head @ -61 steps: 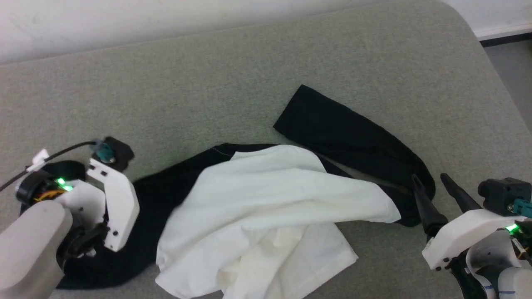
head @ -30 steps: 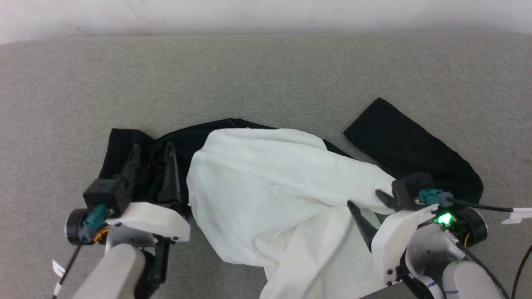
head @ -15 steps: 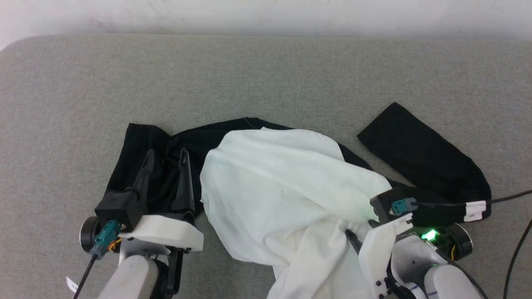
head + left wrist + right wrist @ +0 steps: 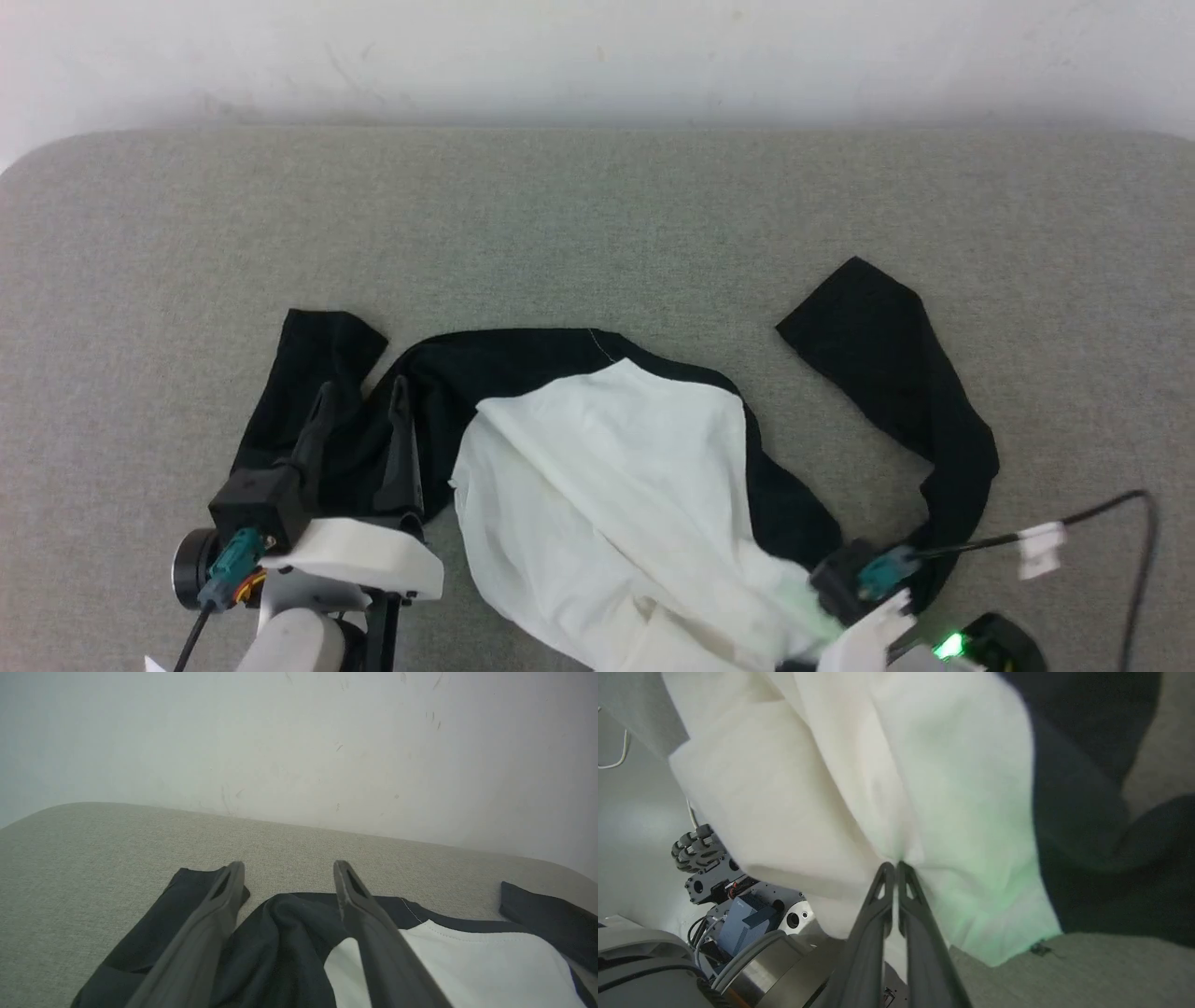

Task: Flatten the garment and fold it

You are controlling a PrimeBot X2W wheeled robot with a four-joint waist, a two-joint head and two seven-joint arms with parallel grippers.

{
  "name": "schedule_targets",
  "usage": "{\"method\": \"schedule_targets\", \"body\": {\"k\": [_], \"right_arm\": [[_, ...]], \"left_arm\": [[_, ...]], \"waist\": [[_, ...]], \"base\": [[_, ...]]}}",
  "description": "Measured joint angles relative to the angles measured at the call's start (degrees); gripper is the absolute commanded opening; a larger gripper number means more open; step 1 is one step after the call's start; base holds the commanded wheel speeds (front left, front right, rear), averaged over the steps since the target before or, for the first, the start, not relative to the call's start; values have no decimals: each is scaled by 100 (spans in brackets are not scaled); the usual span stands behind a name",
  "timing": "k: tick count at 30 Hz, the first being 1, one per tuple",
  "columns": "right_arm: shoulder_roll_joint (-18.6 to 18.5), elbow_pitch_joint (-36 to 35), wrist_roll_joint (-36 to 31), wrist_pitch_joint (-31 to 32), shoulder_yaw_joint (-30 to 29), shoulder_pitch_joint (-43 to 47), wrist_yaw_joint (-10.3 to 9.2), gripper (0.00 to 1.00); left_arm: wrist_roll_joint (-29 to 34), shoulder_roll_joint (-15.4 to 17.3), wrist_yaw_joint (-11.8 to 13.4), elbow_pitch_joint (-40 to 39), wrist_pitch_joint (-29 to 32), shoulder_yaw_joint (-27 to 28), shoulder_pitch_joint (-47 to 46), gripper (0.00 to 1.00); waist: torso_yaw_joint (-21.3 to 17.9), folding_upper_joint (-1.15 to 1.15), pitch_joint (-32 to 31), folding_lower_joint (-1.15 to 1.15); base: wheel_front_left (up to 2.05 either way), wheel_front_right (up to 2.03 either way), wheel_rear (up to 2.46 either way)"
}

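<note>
The garment (image 4: 607,467) lies crumpled on the grey table (image 4: 597,215), white body in the middle, black shoulders and sleeves around it. Its chest print is hidden. My left gripper (image 4: 362,390) hovers open over the bunched black left sleeve (image 4: 308,373); in the left wrist view its fingers (image 4: 219,905) straddle a black fold of the garment (image 4: 280,933). My right gripper (image 4: 894,865) is shut on a pinch of the white body (image 4: 878,765) at the near edge. Its wrist block (image 4: 859,579) is above the cloth.
The right sleeve (image 4: 896,373) curves out to the right across the table. A black cable with a white tag (image 4: 1036,546) trails from the right wrist. The robot's base and a wheel (image 4: 698,847) show below the table edge. A pale wall (image 4: 597,56) backs the table.
The head camera has shifted. My right gripper has drawn the white body toward the near edge, stretching it and dragging the right sleeve in. The left gripper has opened over the left sleeve.
</note>
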Motion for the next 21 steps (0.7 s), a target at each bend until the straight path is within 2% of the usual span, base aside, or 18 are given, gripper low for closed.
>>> {"method": "schedule_targets", "body": {"k": [3,5,9,12,21], "right_arm": [[59,-446,-132,-399,-461,93,0,100],[234,-701,-260,-836,-812,48,0,100],[519,-699,-772,-1707,-1224,-471,0,100],[564,-149,-1155,-2064,-1362,-989,0,100],[561,2108,-1759,-2158,-1510,-2403,1,100]], "left_arm": [[33,-10,-44,13,0,29,14,100],[41,-24,-54,13,0,33,14,100],[83,-60,-92,11,0,49,12,100],[85,-93,-151,15,0,52,-30,100],[188,-259,-294,68,0,68,-198,100]], "waist": [[-52,0,-37,1],[-65,0,-30,0],[-68,0,49,1],[-49,0,149,1],[195,0,419,2]], "base": [[0,0,0],[0,0,0],[0,0,0],[0,0,0],[0,0,0]]}}
